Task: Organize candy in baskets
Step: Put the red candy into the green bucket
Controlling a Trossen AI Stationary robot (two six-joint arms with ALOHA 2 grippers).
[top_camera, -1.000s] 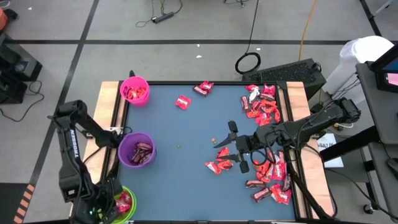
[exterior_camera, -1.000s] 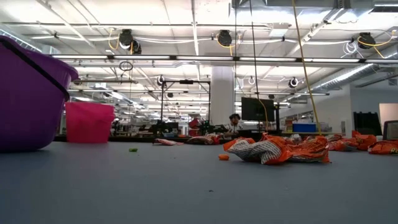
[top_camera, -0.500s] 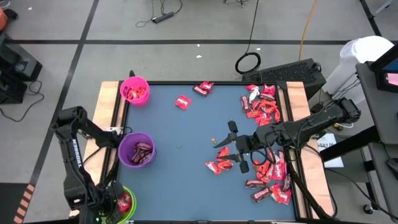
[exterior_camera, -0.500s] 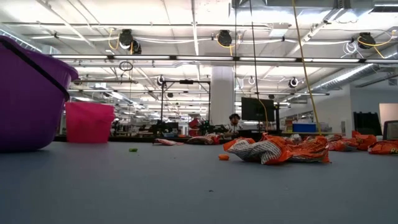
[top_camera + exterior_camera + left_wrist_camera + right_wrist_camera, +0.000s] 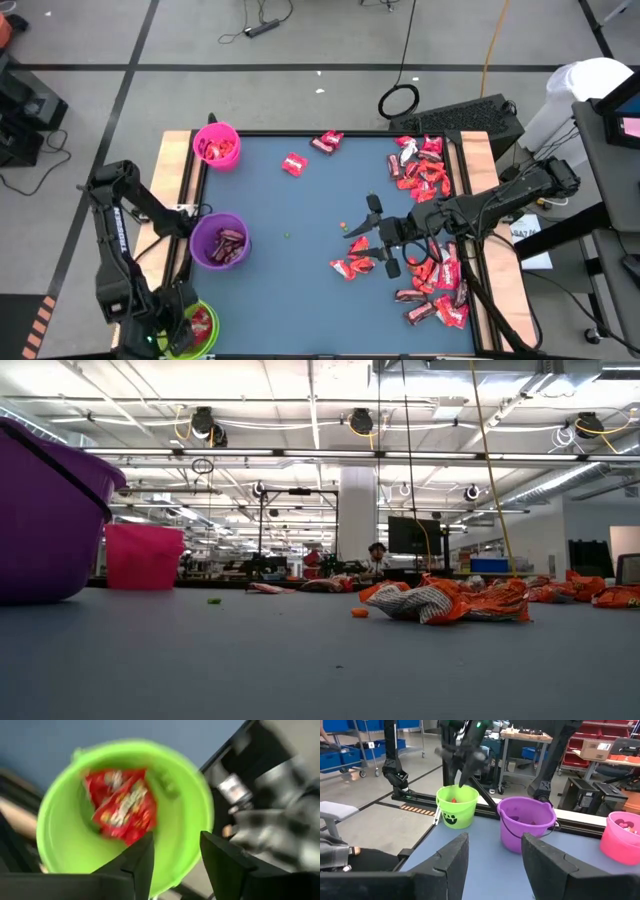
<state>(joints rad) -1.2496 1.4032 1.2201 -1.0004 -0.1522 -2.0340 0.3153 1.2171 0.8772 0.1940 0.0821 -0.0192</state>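
Over green basket: left hand, fingers apparently parted.

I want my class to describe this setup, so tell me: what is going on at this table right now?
Two robot arms are sorting wrapped candy into three small baskets. The left pincer hangs over the green basket, fingers apart, with red candy lying inside. The right pincer hovers open over the table near the loose candy pile on the right side. The purple basket and pink basket already hold some pieces. Much candy remains unsorted.
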